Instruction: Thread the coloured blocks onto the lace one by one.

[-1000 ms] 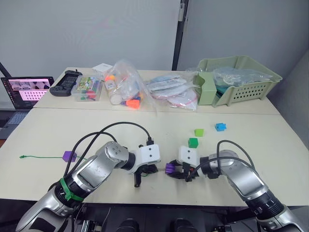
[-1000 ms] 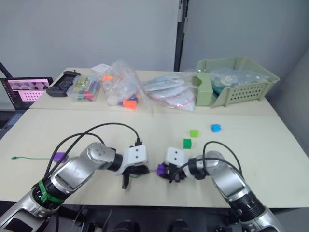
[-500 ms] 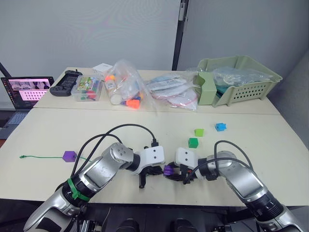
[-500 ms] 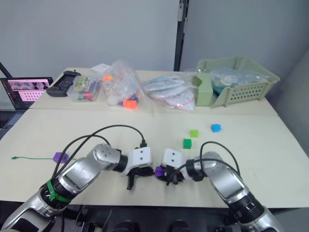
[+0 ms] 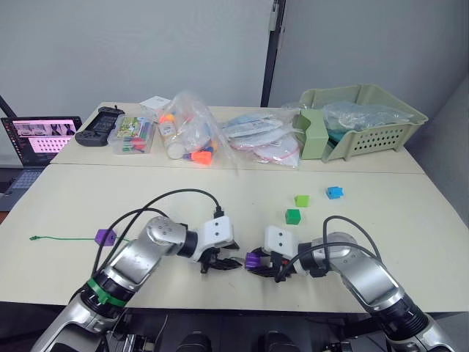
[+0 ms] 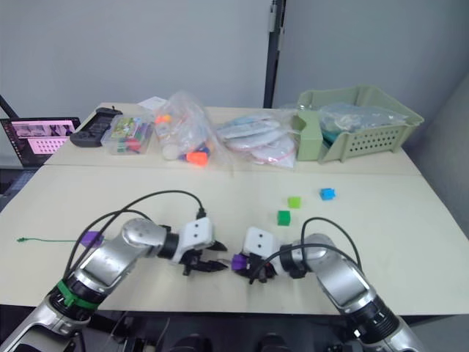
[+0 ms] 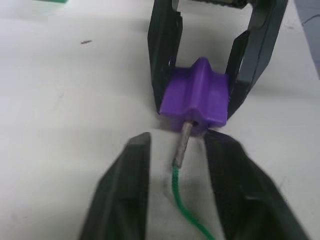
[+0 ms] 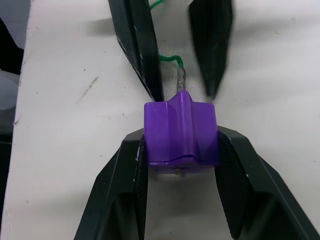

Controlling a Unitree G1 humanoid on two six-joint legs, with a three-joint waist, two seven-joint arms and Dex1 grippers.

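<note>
- Left gripper has spread open since a second ago; the lace tip now sits inside the purple block.
- Right gripper clamps that block; the hole is visible.

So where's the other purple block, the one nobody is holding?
The loose purple block sits on the table's left side, beside the left arm, with the thin green lace running to it.

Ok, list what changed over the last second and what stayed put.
The left gripper drew back a little from the right gripper, and the thin green lace's stiff pale tip now enters the small purple plastic cube clamped there. The left fingers stand open around the tip. The other blocks stayed put.
</note>
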